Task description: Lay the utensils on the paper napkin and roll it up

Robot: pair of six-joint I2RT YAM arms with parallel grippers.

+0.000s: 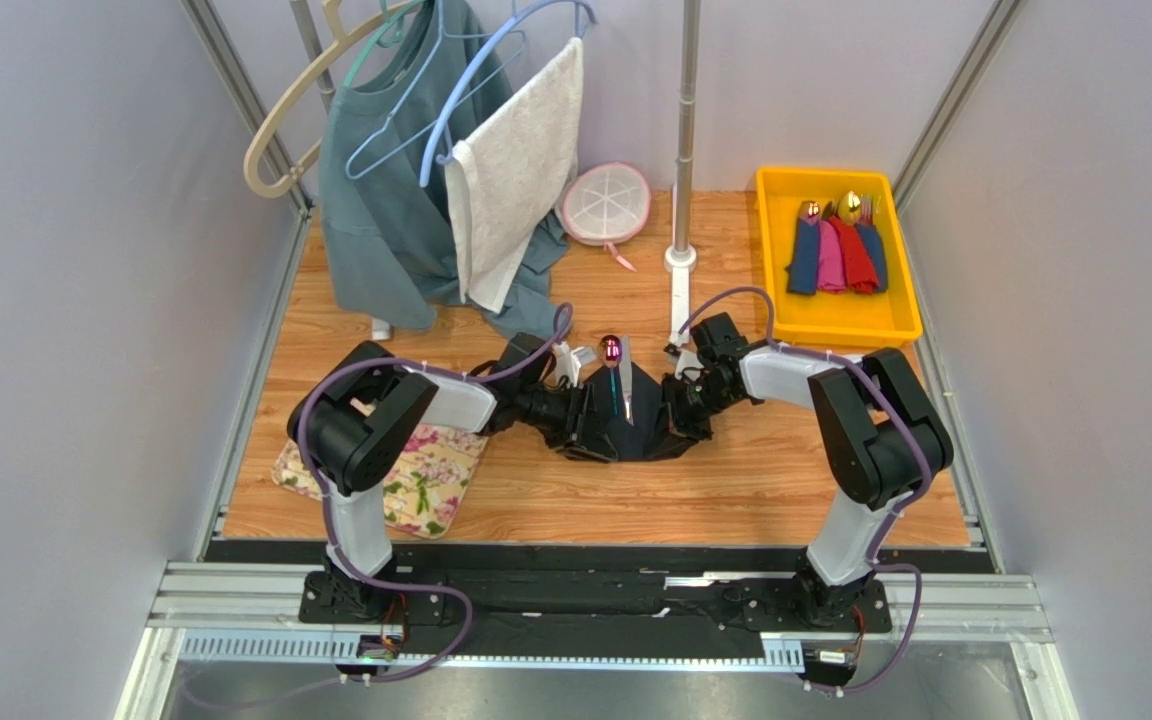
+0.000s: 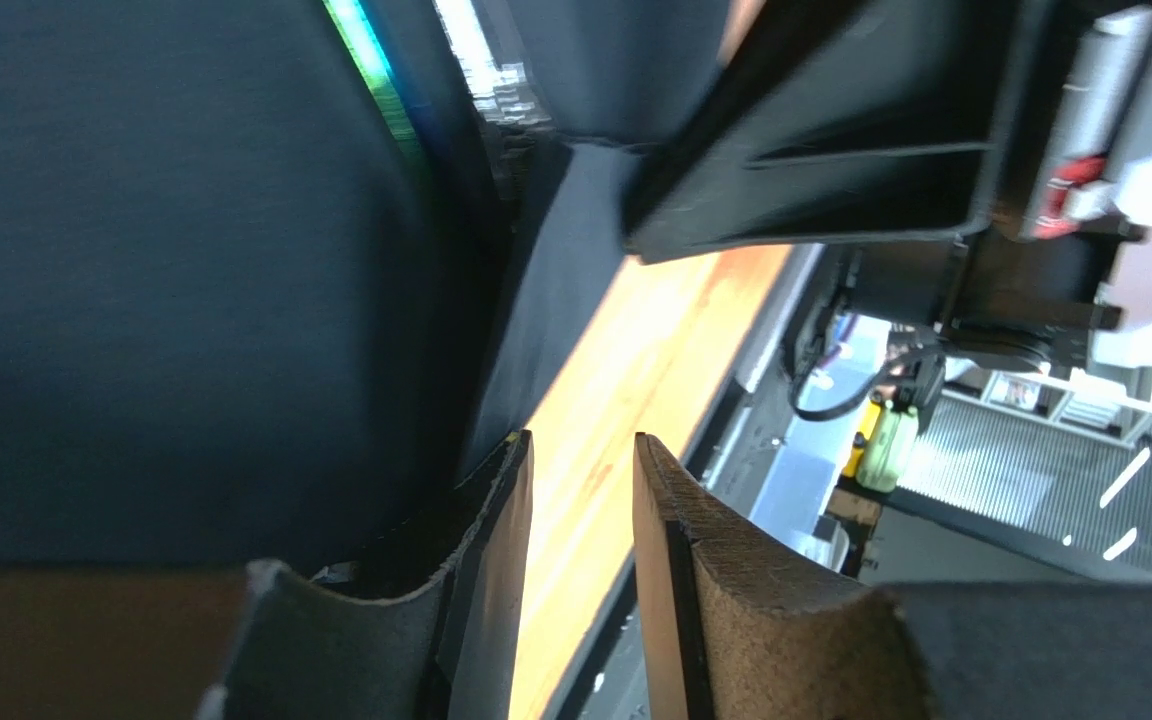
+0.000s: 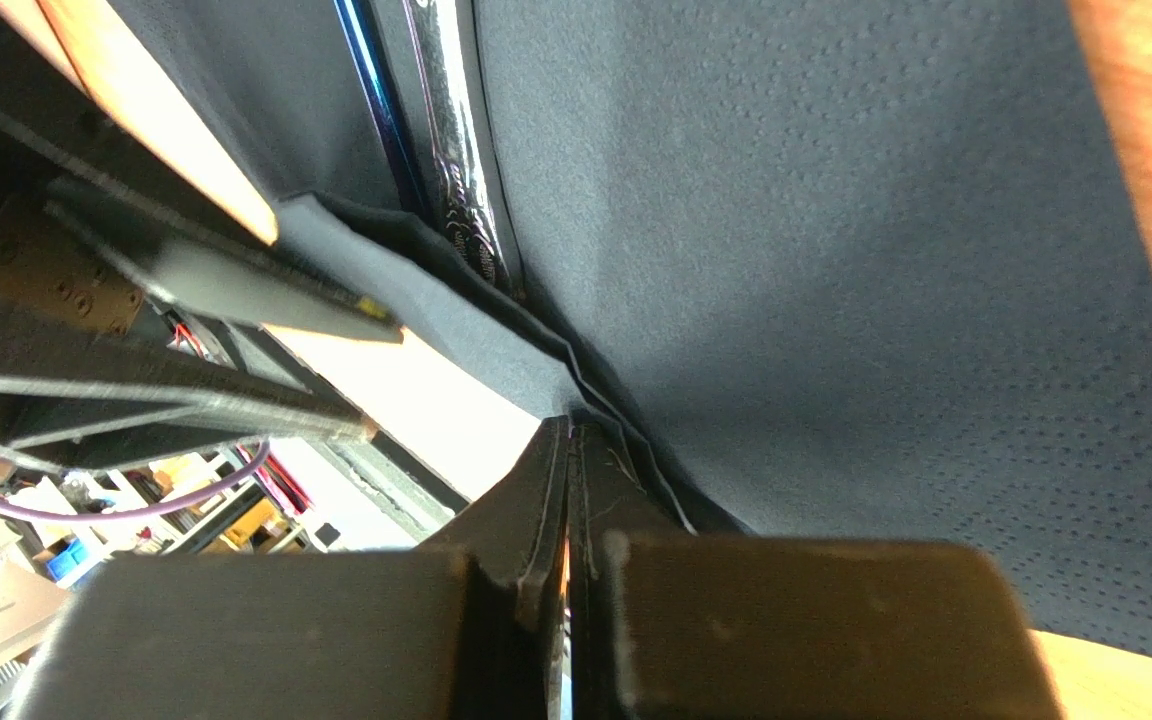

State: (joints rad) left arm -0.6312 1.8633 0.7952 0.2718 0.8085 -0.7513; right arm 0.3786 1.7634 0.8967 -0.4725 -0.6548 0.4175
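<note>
The black paper napkin (image 1: 620, 432) lies mid-table with its front edge folded up. The utensils (image 1: 615, 375) lie on it, and the spoon's purple-pink bowl (image 1: 611, 351) sticks out past its far edge. My left gripper (image 1: 564, 413) is at the napkin's front edge. In the left wrist view it (image 2: 582, 443) is open with bare wood between the jaws, and the napkin (image 2: 162, 270) is beside its left finger. My right gripper (image 1: 683, 408) is at the front edge. In the right wrist view it (image 3: 567, 428) is shut on the napkin's (image 3: 838, 270) folded edge, near the utensil handles (image 3: 447, 150).
A floral mat (image 1: 402, 473) lies at the front left under the left arm. A yellow tray (image 1: 761, 255) at the back right holds cutlery rolled in coloured napkins (image 1: 835, 252). Clothes on hangers (image 1: 447, 165), a round white item (image 1: 605, 203) and a pole base (image 1: 680, 258) stand at the back.
</note>
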